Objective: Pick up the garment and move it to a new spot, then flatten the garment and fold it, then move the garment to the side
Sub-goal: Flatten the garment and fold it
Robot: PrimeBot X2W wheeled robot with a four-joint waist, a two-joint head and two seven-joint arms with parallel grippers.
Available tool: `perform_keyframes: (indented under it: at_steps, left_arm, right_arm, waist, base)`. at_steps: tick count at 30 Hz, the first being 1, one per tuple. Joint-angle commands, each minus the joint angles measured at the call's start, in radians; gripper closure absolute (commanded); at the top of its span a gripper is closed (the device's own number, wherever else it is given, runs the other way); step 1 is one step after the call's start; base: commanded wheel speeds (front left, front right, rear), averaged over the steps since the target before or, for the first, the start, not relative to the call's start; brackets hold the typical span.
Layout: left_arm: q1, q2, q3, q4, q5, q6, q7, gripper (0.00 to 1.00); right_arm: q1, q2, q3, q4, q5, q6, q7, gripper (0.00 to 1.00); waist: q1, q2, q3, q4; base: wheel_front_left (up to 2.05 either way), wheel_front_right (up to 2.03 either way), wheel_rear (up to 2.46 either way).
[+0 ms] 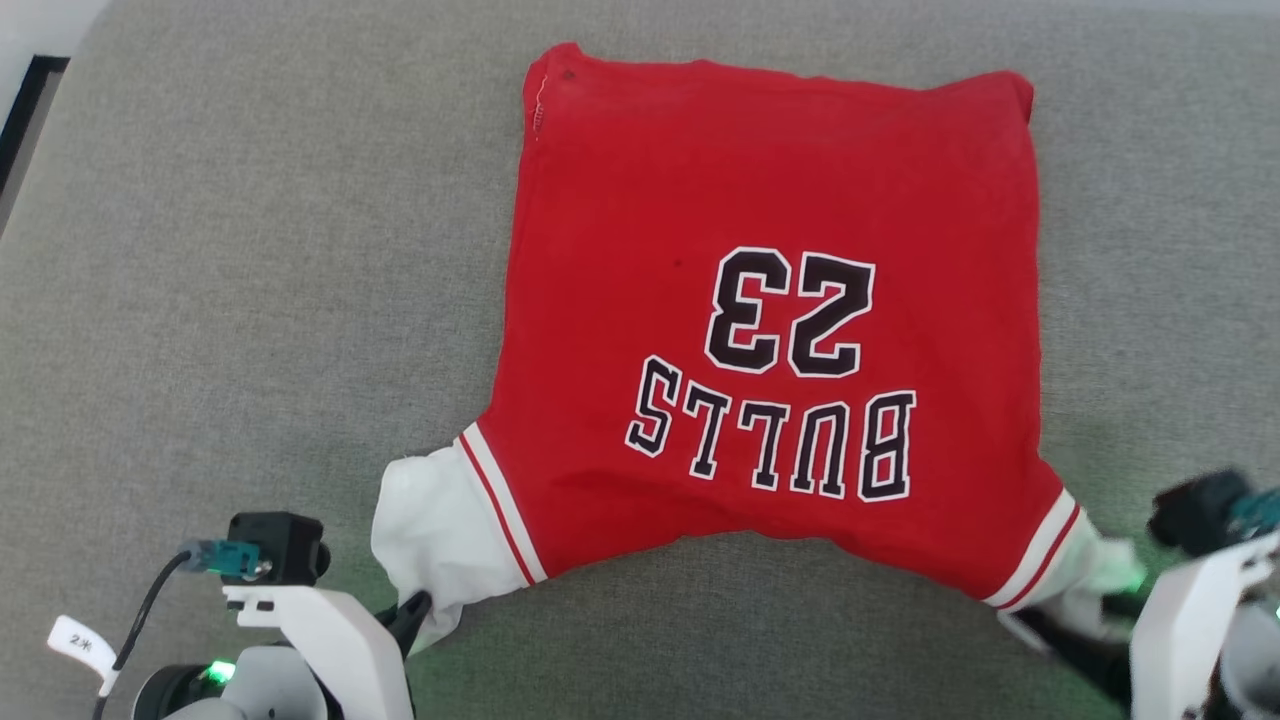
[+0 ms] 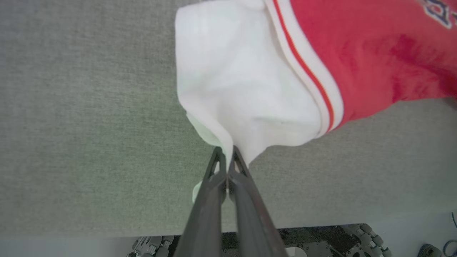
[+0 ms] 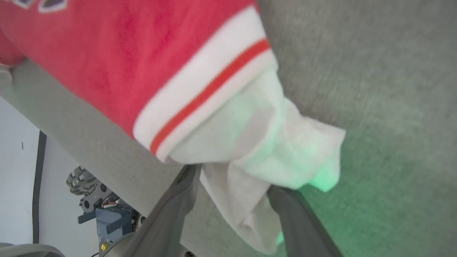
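The garment [image 1: 770,300], a red jersey with black white-outlined lettering, lies spread on the grey table with its lettering upside down to me. Its two white sleeves point toward me. My left gripper [image 2: 225,151] is shut on the tip of the left white sleeve [image 2: 242,89], which also shows in the head view as the left sleeve [image 1: 430,530] beside that gripper [image 1: 418,605]. My right gripper [image 3: 234,180] stands open, its fingers wide apart with the right white sleeve [image 3: 271,146] lying loosely between them. In the head view that sleeve [image 1: 1100,570] lies at the lower right.
The grey fabric-covered table [image 1: 250,250] stretches wide on both sides of the jersey and beyond it. Its near edge [image 2: 107,232] runs just behind my grippers, with the robot's wheeled base [image 3: 96,203] and pale floor below. A dark strip [image 1: 25,110] borders the far left.
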Motion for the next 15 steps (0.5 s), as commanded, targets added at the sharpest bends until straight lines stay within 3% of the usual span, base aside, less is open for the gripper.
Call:
perform_keyframes:
  at_steps: [1,8,15]
  left_arm:
    - [-0.016,-0.007,0.000,0.007,0.019,-0.008,-0.006,1.00]
    - [-0.054,-0.048,-0.003,0.025,0.042,-0.032,-0.025,1.00]
    - [-0.109,-0.100,-0.021,0.049,0.076,-0.059,-0.019,1.00]
  right_arm:
    - [-0.031,-0.002,-0.021,-0.011,-0.017,-0.006,-0.010,0.00]
    - [-0.162,0.016,-0.115,-0.146,-0.067,-0.003,-0.025,0.00]
    - [-0.422,0.042,-0.139,-0.050,-0.178,-0.003,-0.071,0.00]
  waist:
    - [0.0000,0.0000,0.007,0.002]
    - [0.0000,0.0000,0.047,0.019]
    - [0.0000,0.0000,0.089,0.067]
  base:
    - [0.00,0.00,0.00]
    - [0.00,0.00,0.00]
    - [0.00,0.00,0.00]
